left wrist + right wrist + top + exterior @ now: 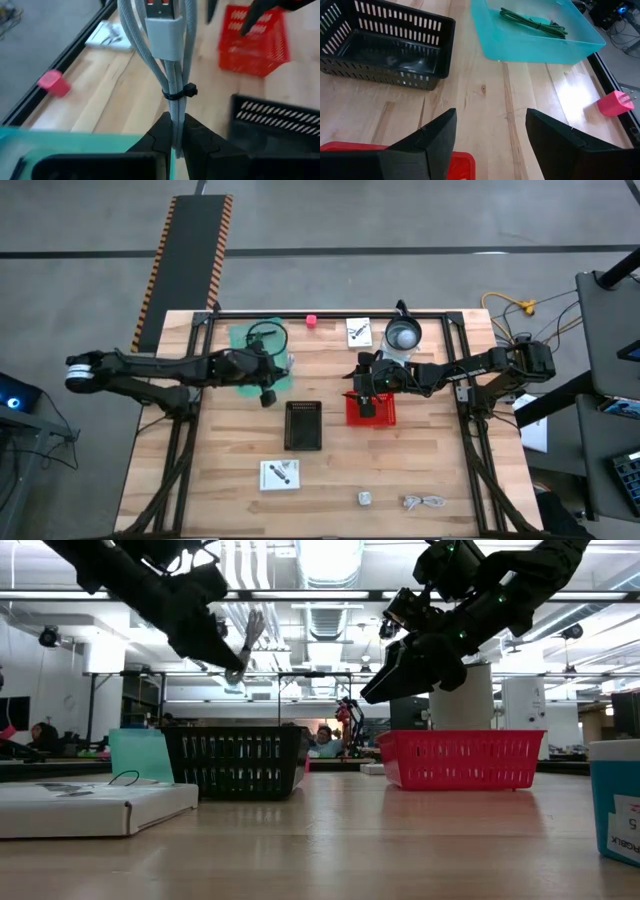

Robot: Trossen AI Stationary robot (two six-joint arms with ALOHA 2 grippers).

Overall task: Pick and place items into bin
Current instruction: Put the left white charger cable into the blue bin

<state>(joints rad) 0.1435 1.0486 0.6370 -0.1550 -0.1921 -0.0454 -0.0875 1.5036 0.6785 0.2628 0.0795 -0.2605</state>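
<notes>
A wooden bench (330,480) is shown carrying a teal bin (540,37), a black basket (303,425) and a red basket (462,759). Above the teal bin, a grey cable bundle (172,60) is gripped by the clenched left hand (176,131). The right hand (490,132) is held released over the red basket.

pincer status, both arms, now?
Left pincer: closed on the grey USB cable bundle, over the teal bin.
Right pincer: open, empty, above the red basket.
</notes>
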